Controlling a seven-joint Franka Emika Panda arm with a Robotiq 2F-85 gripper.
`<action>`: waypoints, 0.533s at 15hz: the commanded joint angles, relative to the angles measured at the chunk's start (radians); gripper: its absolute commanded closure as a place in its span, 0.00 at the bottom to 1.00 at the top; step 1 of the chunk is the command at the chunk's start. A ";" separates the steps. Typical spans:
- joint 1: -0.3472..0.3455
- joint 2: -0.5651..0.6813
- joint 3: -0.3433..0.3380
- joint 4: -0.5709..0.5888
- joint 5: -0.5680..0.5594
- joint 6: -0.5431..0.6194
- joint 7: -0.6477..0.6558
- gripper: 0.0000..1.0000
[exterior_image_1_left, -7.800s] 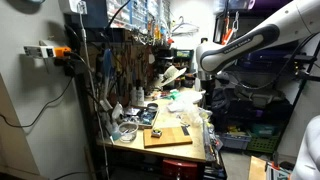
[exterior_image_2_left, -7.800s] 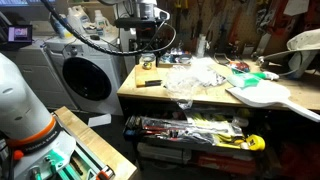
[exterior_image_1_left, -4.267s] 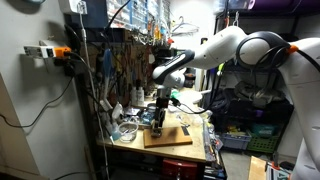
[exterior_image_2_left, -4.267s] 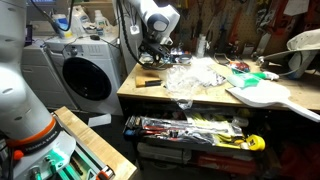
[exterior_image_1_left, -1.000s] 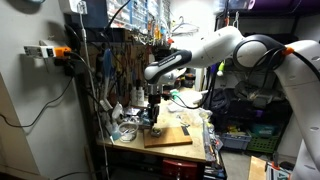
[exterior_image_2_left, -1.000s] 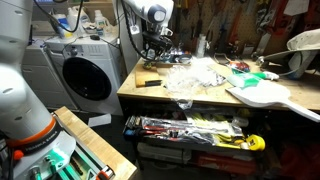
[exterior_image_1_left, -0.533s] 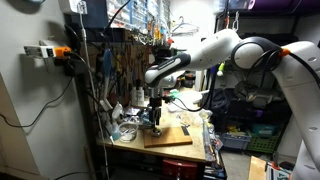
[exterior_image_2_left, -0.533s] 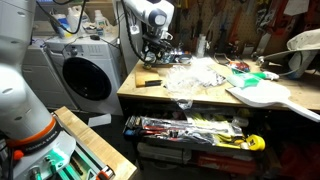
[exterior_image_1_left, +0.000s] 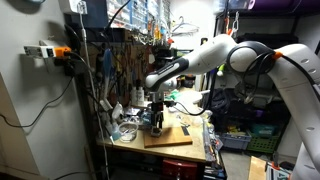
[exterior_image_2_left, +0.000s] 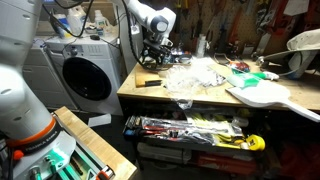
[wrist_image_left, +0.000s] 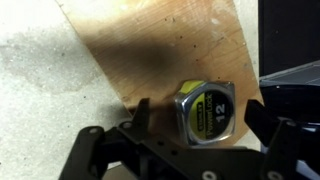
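Swinging over from high at the bench's far side, the arm has come down since the earliest frame, and over the last second it has only settled a little lower. The gripper now hangs low over the wooden board in both exterior views. In the wrist view the pincer stands spread wide with nothing in it. The tape measure lies flat on the board between the two fingers, closer to the one at 3 o'clock than to the one at 9 o'clock. A dark object that I cannot identify sits off the board at about 2 o'clock from the tape. I judge this as the final approach for a grasp, lined up but not yet closed. The next move calls for a small nudge towards 3 o'clock to centre the case. After that comes a straight descent, then closing across its flat sides.
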 joint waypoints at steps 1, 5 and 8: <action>-0.021 0.022 0.021 0.021 0.020 -0.022 -0.012 0.13; -0.028 0.029 0.034 0.039 0.048 -0.010 -0.024 0.34; -0.028 0.035 0.044 0.048 0.075 0.015 -0.037 0.38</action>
